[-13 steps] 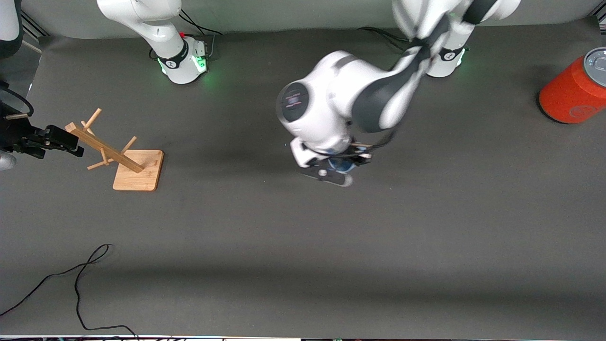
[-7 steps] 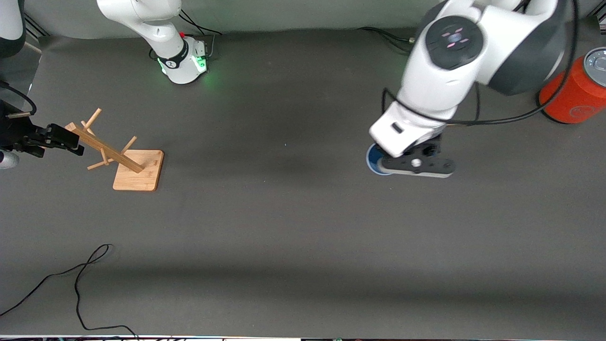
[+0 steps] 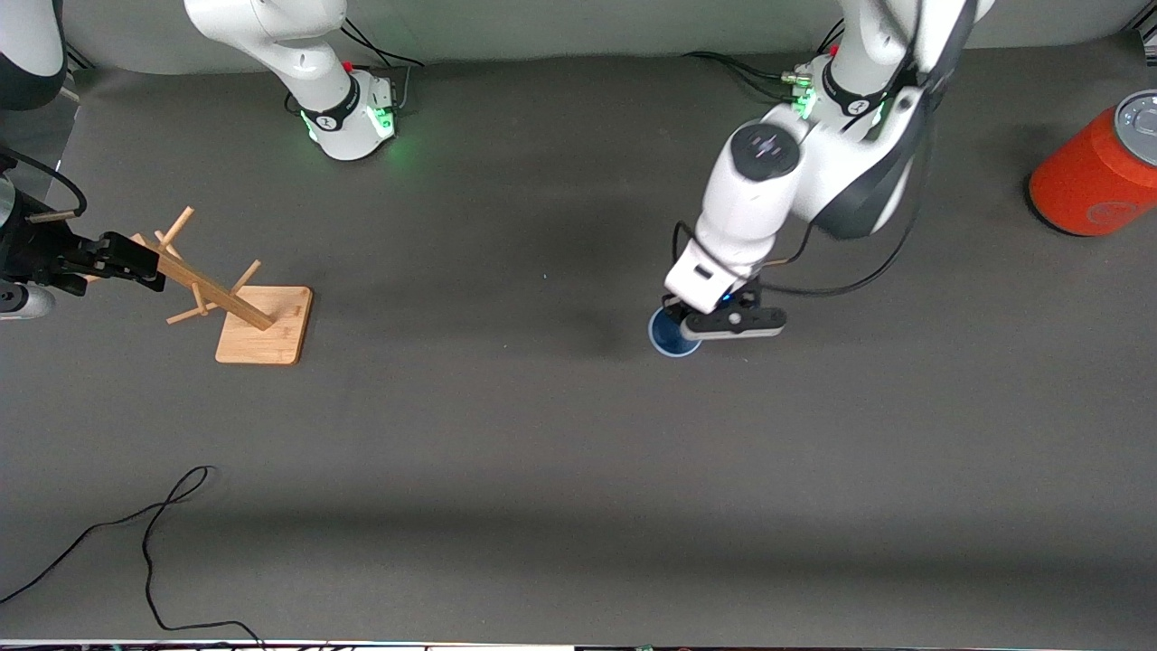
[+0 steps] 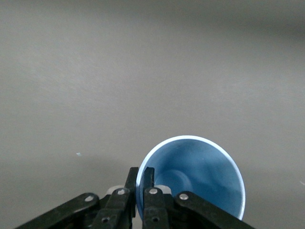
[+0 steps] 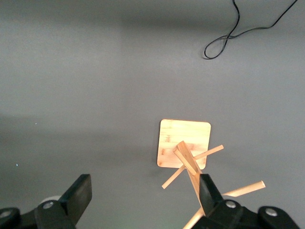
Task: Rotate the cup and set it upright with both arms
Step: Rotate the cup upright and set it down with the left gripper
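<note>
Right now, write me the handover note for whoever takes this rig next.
Left pincer: shut on the cup, its fingers pinching the rim wall, one inside and one outside. The cup is mouth-up at mid-table; whether it rests on the mat or hangs over it cannot be told.
Right pincer: open, holding nothing, waiting above the wooden rack at the right arm's end of the table.
Done: cup rotated to upright.
Left: set it down on the mat, open the left pincer, lift clear.
The orange cylinder stands at the left arm's end, untouched.
</note>
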Motion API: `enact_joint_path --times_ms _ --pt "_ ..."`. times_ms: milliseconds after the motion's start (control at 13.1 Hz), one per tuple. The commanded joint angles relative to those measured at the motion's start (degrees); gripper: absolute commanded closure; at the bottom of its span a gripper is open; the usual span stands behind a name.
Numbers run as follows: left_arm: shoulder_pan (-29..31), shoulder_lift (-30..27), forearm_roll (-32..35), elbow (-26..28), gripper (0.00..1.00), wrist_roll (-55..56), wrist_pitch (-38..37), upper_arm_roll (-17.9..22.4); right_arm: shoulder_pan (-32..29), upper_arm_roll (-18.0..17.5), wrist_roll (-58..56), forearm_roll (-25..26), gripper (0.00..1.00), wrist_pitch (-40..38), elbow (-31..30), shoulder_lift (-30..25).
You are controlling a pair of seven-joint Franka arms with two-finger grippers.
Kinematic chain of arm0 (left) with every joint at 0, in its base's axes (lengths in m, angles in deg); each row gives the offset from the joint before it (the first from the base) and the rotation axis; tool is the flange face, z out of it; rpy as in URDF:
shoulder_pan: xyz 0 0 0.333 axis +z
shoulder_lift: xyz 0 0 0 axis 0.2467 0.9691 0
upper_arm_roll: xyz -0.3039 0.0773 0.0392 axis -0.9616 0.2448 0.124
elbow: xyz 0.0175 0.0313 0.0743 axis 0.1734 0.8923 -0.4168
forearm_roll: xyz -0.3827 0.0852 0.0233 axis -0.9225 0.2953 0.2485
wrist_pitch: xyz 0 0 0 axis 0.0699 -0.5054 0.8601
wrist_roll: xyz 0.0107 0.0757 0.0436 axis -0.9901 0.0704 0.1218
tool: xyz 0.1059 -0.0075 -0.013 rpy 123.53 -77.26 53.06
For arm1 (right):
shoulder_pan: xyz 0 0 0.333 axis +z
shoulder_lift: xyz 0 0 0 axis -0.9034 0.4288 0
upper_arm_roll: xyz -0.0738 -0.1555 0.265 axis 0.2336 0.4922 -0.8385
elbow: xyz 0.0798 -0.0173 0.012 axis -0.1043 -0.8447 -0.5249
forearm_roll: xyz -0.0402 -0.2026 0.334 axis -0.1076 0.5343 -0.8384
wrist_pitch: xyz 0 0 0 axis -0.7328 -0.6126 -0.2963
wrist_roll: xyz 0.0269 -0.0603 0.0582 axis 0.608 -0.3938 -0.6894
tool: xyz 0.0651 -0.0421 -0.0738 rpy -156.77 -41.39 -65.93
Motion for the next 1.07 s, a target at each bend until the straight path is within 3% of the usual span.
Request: enact_joint_path --times_ms 0,533,610,686,838,990 --pt "-1.9 5.8 6.9 -1.3 1.00 9.0 4.8 0.5 0.3 0.9 -0.9 -0.9 0.00 0.0 -1.2 -1.4" --pt "-3.5 11.9 18.1 -1.4 1.00 20.9 10.4 0.5 0.4 1.6 -0.8 -2.9 0.00 0.0 -1.3 -1.8" --pt "-3.5 12.0 18.1 -1.4 0.59 20.9 10.3 0.5 0.4 1.6 -0.8 -2.9 0.00 0.0 -1.3 -1.8" --pt "-3.6 12.1 17.9 -1.5 0.03 21.2 9.6 0.5 0.4 1.6 -0.8 -2.9 0.00 0.0 -1.3 -1.8" --pt "-3.5 10.7 17.8 -1.9 0.00 21.7 8.5 0.4 0.4 1.6 -0.8 -2.9 0.00 0.0 -1.2 -1.8" --pt "-3.3 8.8 17.2 -5.6 0.00 21.1 -0.9 -0.2 0.4 1.5 -0.8 -2.9 0.00 0.0 -1.2 -1.8"
